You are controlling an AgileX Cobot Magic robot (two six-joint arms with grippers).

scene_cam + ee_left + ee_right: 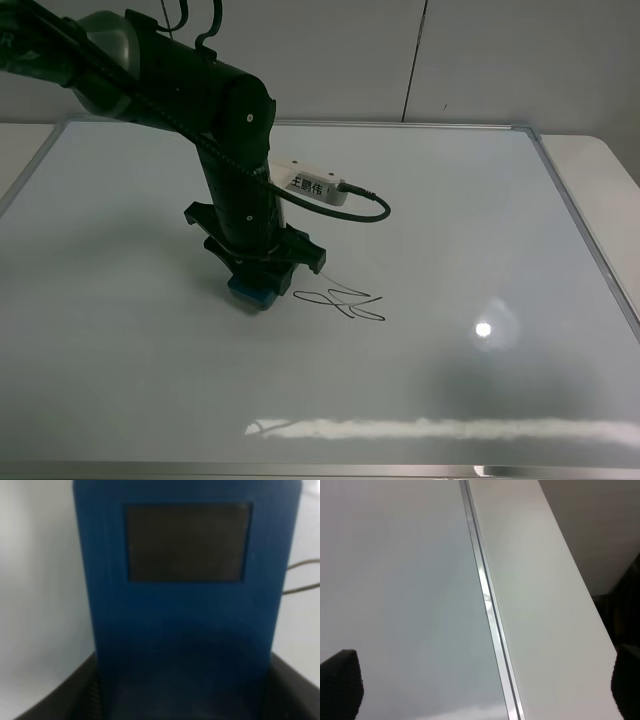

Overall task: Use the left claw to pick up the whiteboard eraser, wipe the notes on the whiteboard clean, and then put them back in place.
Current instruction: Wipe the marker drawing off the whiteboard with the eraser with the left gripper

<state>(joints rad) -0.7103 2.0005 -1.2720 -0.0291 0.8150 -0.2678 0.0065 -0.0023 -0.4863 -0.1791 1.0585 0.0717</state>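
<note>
The thick dark left arm (215, 120) reaches in from the far corner of the large glossy white whiteboard (450, 220), bends at the elbow and drops almost straight down, so that the black two-fingered left hand (255, 285) points at the board just beside the thin black marker notes (342, 303). A small white labelled box (315, 188) with a looping black cable (370, 205) sticks out from the wrist, above the notes and on their far side.

The left hand is closed on the small teal-blue rectangular whiteboard eraser (252, 293), which sits flat on the board, right beside the notes but not touching them. In the left wrist view the whiteboard eraser (185, 605) lies with its long axis running straight away from the camera, one dark square patch near its far end, and the black fingers (55, 702) flank its near end. The notes' thin strokes (300, 580) show off its long side.

Well apart from the notes, the right hand (482, 685) is spread wide, its dark fingertips (340, 680) at either edge of the right wrist view, over the thin silver metal frame (487, 605) and the white bench (545, 605)
</note>
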